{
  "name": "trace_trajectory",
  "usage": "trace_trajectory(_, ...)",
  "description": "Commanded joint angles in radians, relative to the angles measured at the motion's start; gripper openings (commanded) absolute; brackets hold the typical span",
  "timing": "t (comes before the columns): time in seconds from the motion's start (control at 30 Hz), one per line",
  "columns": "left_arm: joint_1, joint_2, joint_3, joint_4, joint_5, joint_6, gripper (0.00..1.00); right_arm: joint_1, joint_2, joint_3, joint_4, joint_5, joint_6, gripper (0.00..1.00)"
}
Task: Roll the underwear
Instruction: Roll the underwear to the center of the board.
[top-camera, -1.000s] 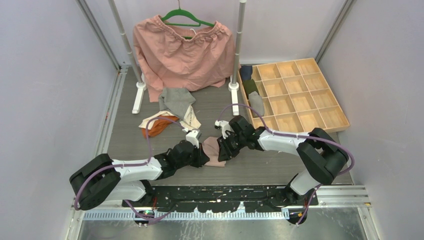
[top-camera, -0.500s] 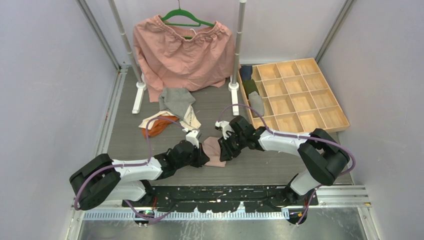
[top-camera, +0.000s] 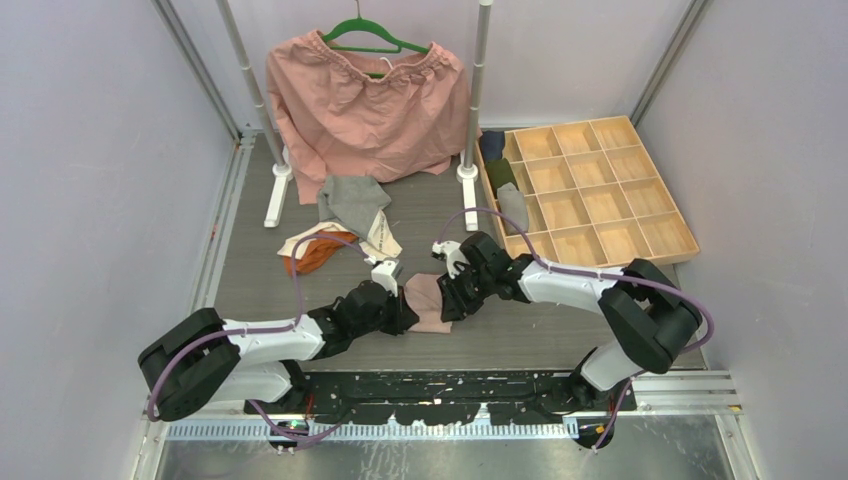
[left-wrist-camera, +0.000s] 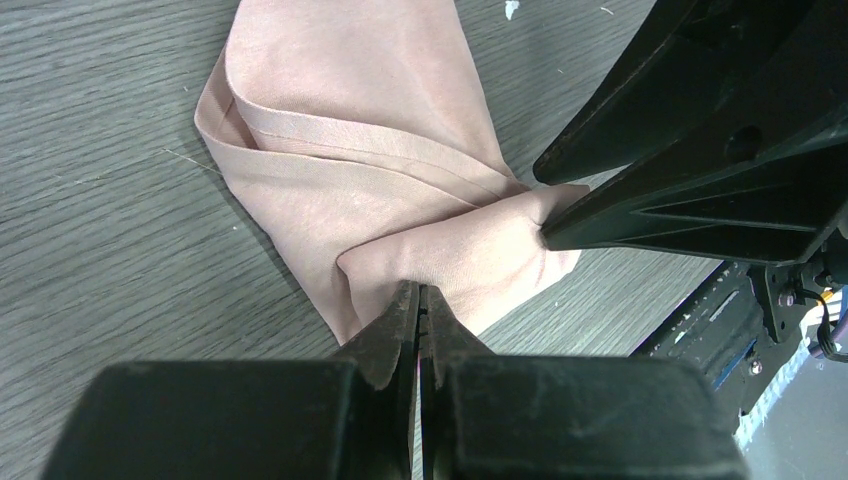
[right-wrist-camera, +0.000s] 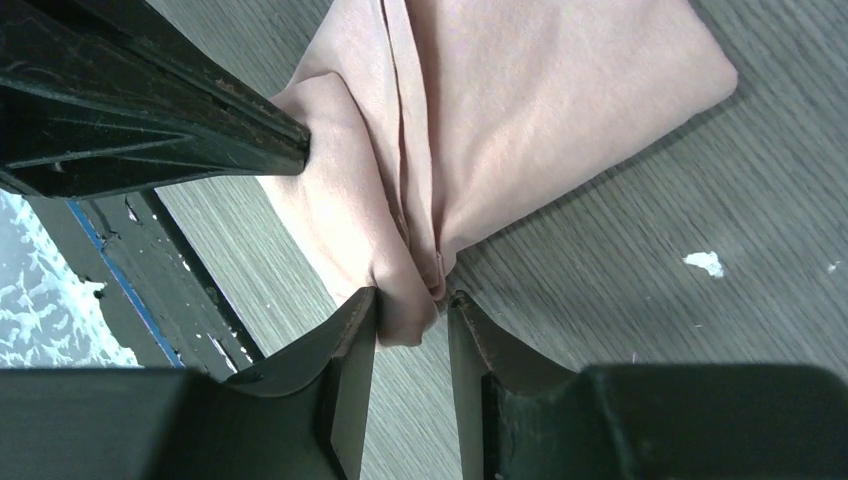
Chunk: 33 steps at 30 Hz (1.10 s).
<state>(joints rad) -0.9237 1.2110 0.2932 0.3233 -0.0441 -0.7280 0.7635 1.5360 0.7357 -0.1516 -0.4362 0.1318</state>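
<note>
At mid-counter (top-camera: 250, 280) nothing has shifted — left end effector (left-wrist-camera: 420, 292) still pinches the pink underwear, right end effector (right-wrist-camera: 410, 298) is part open around its edge; roll unfinished.

— Quick tally, go! Arms?
— Two: left arm (top-camera: 270, 340), right arm (top-camera: 570, 282). One tool apiece, so left tool (left-wrist-camera: 420, 300) and right tool (right-wrist-camera: 412, 300).
— Underwear?
— One dusty pink underwear (top-camera: 424, 298) on the surface (top-camera: 560, 330). In the heap behind it I make out three: one grey piece (top-camera: 352, 200), one cream piece (top-camera: 377, 238), one orange piece (top-camera: 315, 255). Four loose.
— And the tray?
— One wooden tray (top-camera: 680, 245) with three cloth rolls in it: one navy roll (top-camera: 491, 145), one dark green roll (top-camera: 501, 175), one grey roll (top-camera: 514, 207).
— At the back?
— Two poles, left pole (top-camera: 247, 90) and right pole (top-camera: 480, 80). One green hanger (top-camera: 360, 32), one salmon garment (top-camera: 370, 110).
</note>
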Motion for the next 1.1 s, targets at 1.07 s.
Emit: trace_trajectory(1.07,0.002,0.013,-0.009,-0.104,-0.045,0.01,0.01,-0.004,-0.187,0.02,-0.054,0.151,-0.057,0.4)
